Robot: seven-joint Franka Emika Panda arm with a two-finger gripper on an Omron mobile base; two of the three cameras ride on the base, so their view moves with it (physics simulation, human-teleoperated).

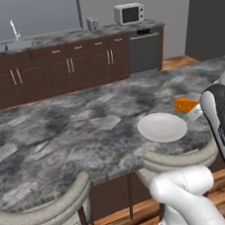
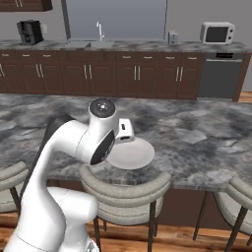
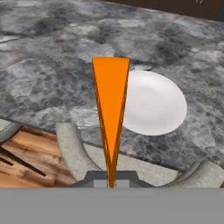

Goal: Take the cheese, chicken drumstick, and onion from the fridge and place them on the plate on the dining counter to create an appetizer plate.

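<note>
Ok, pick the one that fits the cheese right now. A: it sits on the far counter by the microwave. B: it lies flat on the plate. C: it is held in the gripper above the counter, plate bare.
C: the cheese is pinched in the shut gripper, raised beside the plate, which has nothing on it.

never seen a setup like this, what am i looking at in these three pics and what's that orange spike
It is a simulated kitchen with a white robot arm on a driving base. Two pictures come from cameras on the base, behind the arm to its left and right, looking over a grey stone counter with stools. The third comes from a camera on the hand, looking along the gripper. The orange spike is a cheese wedge, seen edge-on, pinched in the shut gripper. From the left it shows as a wedge held above the counter beside a bare white plate, where it is meant to go.
</note>
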